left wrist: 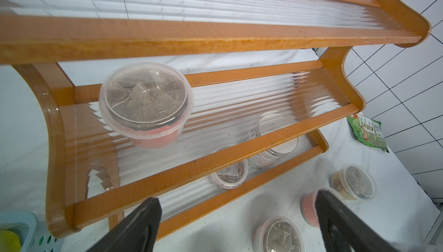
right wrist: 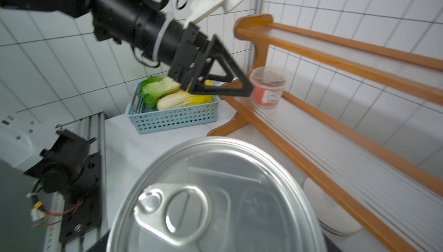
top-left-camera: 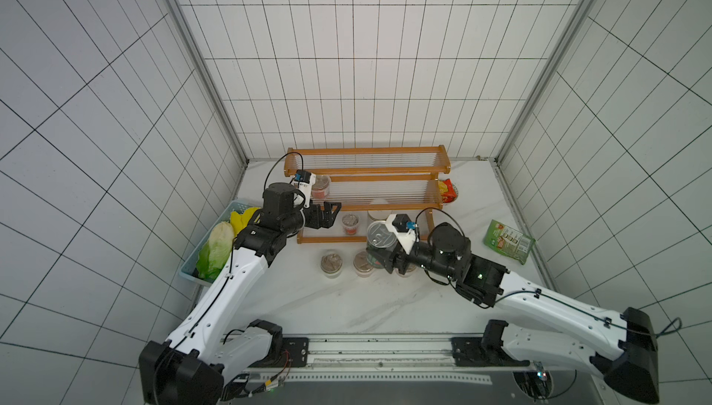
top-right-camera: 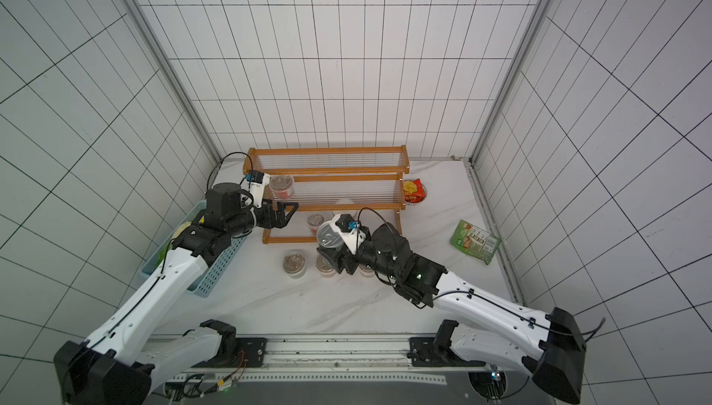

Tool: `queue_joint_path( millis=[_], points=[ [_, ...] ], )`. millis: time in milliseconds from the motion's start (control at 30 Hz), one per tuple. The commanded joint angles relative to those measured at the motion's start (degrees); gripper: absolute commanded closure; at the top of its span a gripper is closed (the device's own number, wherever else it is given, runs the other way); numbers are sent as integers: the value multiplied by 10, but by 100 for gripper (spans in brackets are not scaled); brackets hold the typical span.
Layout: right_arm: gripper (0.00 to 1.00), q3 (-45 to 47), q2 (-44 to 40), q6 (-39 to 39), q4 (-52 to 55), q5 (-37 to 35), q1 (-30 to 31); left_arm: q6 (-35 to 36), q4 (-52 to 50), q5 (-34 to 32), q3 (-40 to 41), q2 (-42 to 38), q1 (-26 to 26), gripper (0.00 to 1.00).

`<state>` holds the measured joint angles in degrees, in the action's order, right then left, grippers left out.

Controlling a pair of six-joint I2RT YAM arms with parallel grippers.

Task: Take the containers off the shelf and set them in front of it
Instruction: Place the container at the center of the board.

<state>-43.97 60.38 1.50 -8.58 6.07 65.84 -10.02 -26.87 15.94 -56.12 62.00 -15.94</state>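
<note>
Right wrist: tin can (right wrist: 215,198) in right end effector (top-left-camera: 381,257).

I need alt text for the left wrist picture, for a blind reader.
A clear lidded cup with red contents stands on the middle tier of the shelf, ahead of the open fingers of the left gripper. Three more cups stand on the table.

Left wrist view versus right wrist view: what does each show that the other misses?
Only the left wrist: three clear lidded plastic cups standing on the white table before the orange-brown wooden shelf, plus a green snack packet. Only the right wrist: the tin can, its silver pull-tab lid close up. Both: that shelf and the red-filled clear cup on its middle tier.
</note>
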Motion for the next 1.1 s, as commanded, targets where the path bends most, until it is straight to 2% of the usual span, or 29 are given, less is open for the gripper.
queue_joint_path(
  millis=[0,267,567,933,1067],
  points=[
    [33,5,38,17,-46,26,47,7,8,7,-3,2,4,1],
    [33,-2,220,11,-218,117,87,11,6,17,-14,13,7,2],
    [32,-20,361,12,-313,139,111,20,-5,26,-21,20,9,1],
    [26,-14,431,37,-358,109,132,22,-9,23,-14,17,9,2],
    [18,2,427,51,-356,91,134,23,-8,25,-13,20,9,1]
  ],
)
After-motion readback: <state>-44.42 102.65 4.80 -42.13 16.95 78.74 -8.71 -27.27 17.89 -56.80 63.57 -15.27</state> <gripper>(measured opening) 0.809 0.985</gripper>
